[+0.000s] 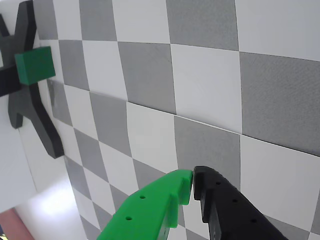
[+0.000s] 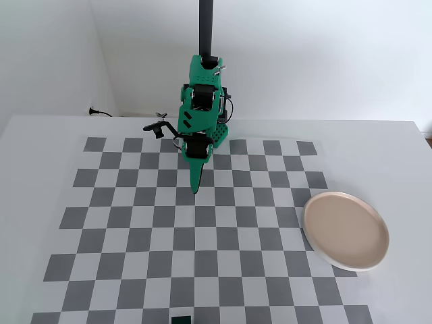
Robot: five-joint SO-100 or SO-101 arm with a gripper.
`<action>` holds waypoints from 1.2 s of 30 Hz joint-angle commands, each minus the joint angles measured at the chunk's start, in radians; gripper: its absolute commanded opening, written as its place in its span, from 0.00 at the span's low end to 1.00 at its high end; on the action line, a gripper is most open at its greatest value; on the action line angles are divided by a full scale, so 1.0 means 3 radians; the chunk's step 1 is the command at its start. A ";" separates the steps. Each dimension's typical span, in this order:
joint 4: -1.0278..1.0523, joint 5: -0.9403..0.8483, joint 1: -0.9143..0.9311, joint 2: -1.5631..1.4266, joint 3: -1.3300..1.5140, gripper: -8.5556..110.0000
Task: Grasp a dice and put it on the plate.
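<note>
In the fixed view the dice point(image 2: 181, 318) is a small dark green cube at the bottom edge of the checkerboard, partly cut off by the frame. The plate point(image 2: 345, 229) is round and beige-pink, and it lies empty at the right edge of the board. My gripper point(image 2: 196, 190) points down over the upper middle of the board, far from both. In the wrist view the gripper point(image 1: 193, 181) has a green finger point(image 1: 165, 200) and a black finger point(image 1: 220, 200). Their tips touch with nothing between them. The dice and the plate are out of the wrist view.
The green arm point(image 2: 201, 115) stands at the far edge of the checkerboard mat point(image 2: 135, 236), below a black pole point(image 2: 206, 27). In the wrist view a black cross-shaped piece point(image 1: 30, 120) with a bright green block point(image 1: 34, 65) lies at the upper left.
</note>
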State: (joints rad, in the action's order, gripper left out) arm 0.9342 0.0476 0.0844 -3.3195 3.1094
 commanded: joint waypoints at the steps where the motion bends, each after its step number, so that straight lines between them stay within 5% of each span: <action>1: 0.0005 -0.0082 -0.0066 -0.0051 -0.0051 0.04; 22: 0.0005 -0.0092 -0.0072 -0.0051 -0.0051 0.04; 31: -0.0026 -0.0670 -0.0470 -0.0056 -0.0051 0.04; 36: -0.0164 -0.1611 -0.0537 -0.0056 -0.0051 0.04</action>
State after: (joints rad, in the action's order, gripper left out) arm 0.9173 -0.2378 -0.0660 -3.3195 3.1094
